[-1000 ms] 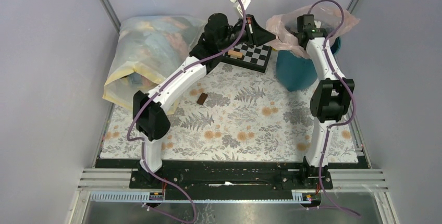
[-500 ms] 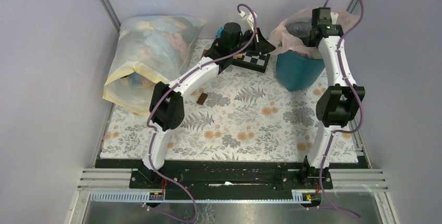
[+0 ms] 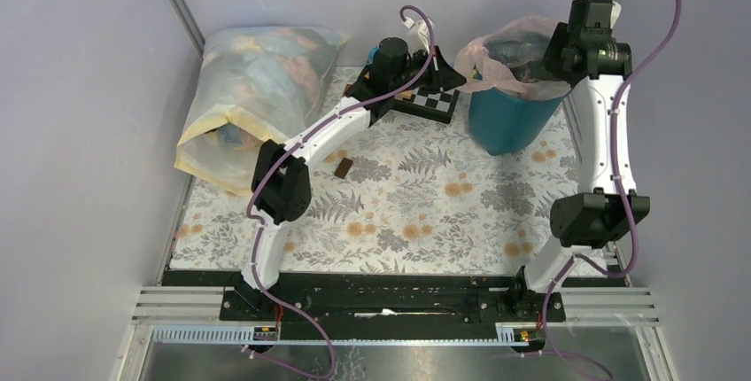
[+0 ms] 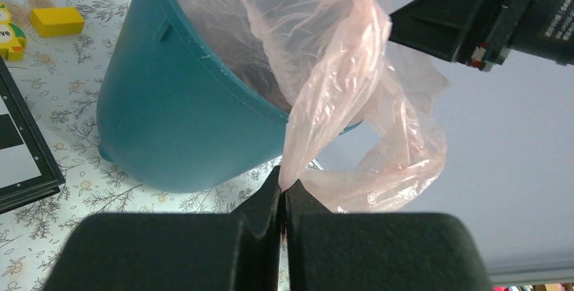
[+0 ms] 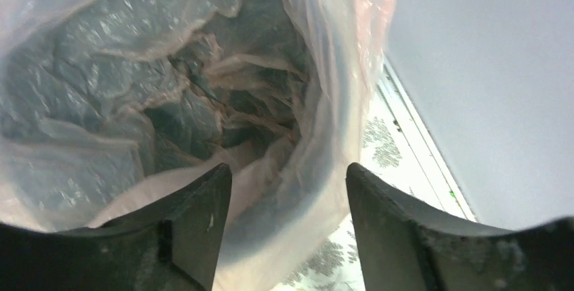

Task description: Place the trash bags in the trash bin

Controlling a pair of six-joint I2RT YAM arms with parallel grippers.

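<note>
Pale-pink film of the trash bag [image 4: 338, 68] lines the inside of the teal trash bin [image 4: 176, 122], with its loose edge spilling over the rim on the bin's left side. The left gripper [image 4: 282, 189] has its fingers pinched tight on a fold of that edge just outside the bin's wall, which I judge holds the mouth stretched so the bag cannot slump inward. Above the bin's right rim the right gripper [image 5: 288, 169] hangs with fingers spread and nothing between them, looking down into the crumpled lining, probably poised to press the film deeper. Seating looks mostly done; draping the rim evenly remains
</note>
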